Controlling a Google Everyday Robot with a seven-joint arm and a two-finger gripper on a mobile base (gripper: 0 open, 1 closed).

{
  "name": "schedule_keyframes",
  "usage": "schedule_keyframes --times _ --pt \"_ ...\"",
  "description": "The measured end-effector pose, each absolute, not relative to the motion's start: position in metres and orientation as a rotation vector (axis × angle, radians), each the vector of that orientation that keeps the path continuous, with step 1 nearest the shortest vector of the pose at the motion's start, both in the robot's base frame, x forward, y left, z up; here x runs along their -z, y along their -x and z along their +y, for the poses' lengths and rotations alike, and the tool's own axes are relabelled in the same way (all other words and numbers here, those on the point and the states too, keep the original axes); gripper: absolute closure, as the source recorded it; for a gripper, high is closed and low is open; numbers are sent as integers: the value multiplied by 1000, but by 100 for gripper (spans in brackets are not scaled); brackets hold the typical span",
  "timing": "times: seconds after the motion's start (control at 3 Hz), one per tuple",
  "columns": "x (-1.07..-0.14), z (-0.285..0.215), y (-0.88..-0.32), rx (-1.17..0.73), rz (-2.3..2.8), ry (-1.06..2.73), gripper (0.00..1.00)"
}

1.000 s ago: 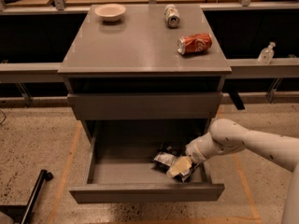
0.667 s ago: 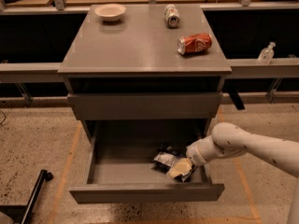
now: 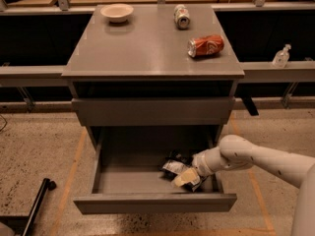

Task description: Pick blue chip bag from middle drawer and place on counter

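The arm reached in from the right, its tool (image 3: 193, 173) low in the open drawer (image 3: 147, 203) near the right front corner, right against the bag (image 3: 172, 166), which lay crumpled on the drawer floor. Whether the tool was open or gripping the bag could not be told. On the counter (image 3: 142, 53) sat a bowl (image 3: 117, 12), a silver can (image 3: 182, 16) and a red can (image 3: 205, 45) — all apart.
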State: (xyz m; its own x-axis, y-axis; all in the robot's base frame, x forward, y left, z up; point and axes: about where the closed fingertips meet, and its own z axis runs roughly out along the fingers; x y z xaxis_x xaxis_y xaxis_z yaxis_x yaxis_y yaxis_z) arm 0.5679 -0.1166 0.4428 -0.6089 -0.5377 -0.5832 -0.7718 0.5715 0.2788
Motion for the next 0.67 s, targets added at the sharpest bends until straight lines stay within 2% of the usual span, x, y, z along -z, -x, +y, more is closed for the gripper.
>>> schedule_keyframes --times 0.33,0.67 --pt "-406 -107 -575 -658 2418 1074 2" --pt "-382 -101 -578 -632 2459 1070 26"
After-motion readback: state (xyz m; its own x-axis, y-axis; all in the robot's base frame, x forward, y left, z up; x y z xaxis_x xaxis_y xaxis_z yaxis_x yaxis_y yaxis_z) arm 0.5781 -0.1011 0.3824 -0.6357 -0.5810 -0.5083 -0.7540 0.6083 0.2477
